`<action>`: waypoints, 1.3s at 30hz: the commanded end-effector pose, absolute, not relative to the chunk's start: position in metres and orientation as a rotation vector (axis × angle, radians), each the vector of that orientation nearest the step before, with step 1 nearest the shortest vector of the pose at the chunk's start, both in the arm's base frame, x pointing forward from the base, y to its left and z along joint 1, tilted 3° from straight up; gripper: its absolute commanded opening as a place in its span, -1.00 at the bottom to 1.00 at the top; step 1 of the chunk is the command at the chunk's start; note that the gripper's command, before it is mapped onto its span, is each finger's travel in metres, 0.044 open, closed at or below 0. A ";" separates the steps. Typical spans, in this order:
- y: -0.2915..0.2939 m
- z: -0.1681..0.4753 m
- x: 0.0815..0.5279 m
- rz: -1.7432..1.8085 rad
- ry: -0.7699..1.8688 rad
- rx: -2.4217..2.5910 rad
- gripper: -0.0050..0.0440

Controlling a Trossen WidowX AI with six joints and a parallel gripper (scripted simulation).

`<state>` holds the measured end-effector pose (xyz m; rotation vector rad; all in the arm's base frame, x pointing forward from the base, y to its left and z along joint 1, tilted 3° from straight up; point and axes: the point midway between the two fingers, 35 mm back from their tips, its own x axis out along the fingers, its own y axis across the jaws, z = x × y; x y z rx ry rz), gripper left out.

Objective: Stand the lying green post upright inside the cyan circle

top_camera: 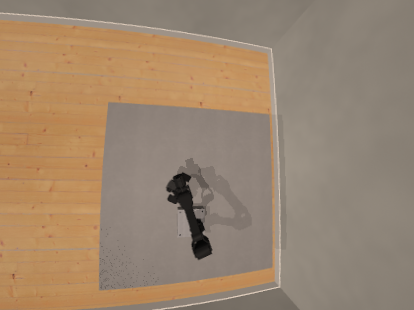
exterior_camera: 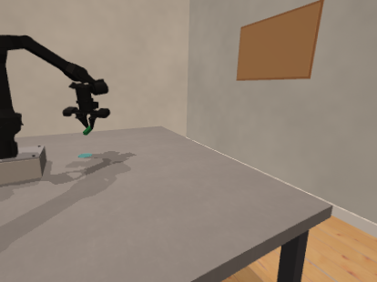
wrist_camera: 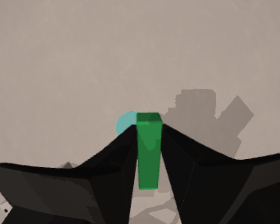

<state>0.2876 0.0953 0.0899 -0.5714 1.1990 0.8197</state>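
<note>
My gripper (exterior_camera: 88, 125) is shut on the green post (exterior_camera: 86, 130), which hangs from the fingers steeply tilted, well above the table. In the wrist view the green post (wrist_camera: 149, 152) sits between the two black fingers, pointing away from the camera. The cyan circle (exterior_camera: 84, 156) lies flat on the grey table below the post and slightly nearer the camera. In the wrist view the cyan circle (wrist_camera: 128, 123) shows just left of the post's near end, partly covered by it. In the overhead view the gripper (top_camera: 176, 184) hides both the post and the circle.
The arm's pale base block (exterior_camera: 23, 164) stands at the table's left. The table's right edge (exterior_camera: 259, 173) runs along the wall. A cork board (exterior_camera: 279, 44) hangs on the wall. The arm's shadow (exterior_camera: 97, 162) falls on the table.
</note>
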 end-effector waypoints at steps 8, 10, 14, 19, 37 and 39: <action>0.096 0.079 0.295 0.815 1.149 -0.491 -0.70; 0.096 0.078 0.297 0.815 1.137 -0.478 -0.70; 0.096 0.077 0.298 0.814 1.126 -0.465 -0.70; 0.096 0.074 0.303 0.813 1.096 -0.434 -0.70; 0.096 0.067 0.314 0.812 0.998 -0.338 -0.70; 0.096 0.066 0.316 0.812 0.985 -0.327 -0.70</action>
